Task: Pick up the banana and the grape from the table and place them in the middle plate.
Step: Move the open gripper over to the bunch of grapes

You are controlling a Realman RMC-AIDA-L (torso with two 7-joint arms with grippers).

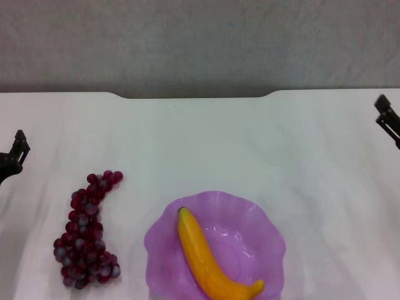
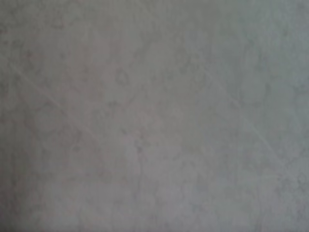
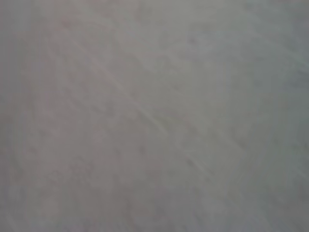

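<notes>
In the head view the banana (image 1: 209, 256), yellow-orange with a dark stem tip, lies inside the purple scalloped middle plate (image 1: 262, 215) at the near middle of the white table (image 1: 206, 144). The grape (image 1: 87, 231), a long dark red-purple bunch, rests on the table to the left of the plate, apart from it. My left gripper (image 1: 14, 157) shows only as a dark tip at the far left edge, well clear of the grape. At the far right edge sits my right gripper (image 1: 387, 119), far from the plate. Both wrist views hold only blurred grey wall.
The table's far edge (image 1: 194, 95) has a shallow notch, with a grey wall behind it.
</notes>
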